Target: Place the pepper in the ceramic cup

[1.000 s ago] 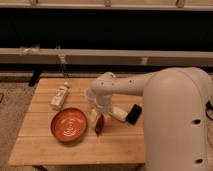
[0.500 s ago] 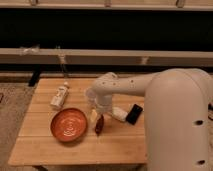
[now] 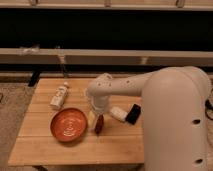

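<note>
The small dark red pepper lies flat on the wooden table, just right of the round orange-red plate. My gripper hangs from the white arm directly above the pepper, at its far end. A pale shape tucked against the gripper's left side may be the ceramic cup; the gripper hides most of it.
A white bottle with a label lies at the table's back left. A white and black object lies right of the gripper. My large white arm body covers the table's right side. A dark shelf runs behind the table.
</note>
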`<control>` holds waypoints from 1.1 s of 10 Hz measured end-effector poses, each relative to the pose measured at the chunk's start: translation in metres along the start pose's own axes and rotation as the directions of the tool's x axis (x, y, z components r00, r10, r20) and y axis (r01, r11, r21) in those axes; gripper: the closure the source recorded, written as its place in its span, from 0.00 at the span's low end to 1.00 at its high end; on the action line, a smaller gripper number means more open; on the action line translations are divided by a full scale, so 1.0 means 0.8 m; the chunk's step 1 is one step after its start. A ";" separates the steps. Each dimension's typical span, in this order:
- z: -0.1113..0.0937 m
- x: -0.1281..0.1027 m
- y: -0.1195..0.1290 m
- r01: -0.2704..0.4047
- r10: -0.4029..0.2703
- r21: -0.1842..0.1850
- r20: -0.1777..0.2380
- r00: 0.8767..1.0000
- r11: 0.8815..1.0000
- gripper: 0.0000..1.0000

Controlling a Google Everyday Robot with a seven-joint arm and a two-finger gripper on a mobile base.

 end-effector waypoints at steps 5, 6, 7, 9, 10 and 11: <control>0.027 -0.006 0.005 0.026 -0.025 0.019 -0.047 0.999 0.999 0.20; 0.029 -0.007 0.004 0.026 -0.025 0.021 -0.052 0.998 0.999 0.20; 0.032 -0.008 0.003 0.026 -0.025 0.024 -0.058 0.998 0.999 0.20; 0.035 -0.009 0.000 0.022 -0.021 0.027 -0.065 0.998 0.999 0.26; 0.035 -0.009 -0.001 0.020 -0.018 0.028 -0.067 0.998 0.999 0.33; 0.035 -0.010 -0.002 0.017 -0.015 0.029 -0.069 0.998 0.999 0.43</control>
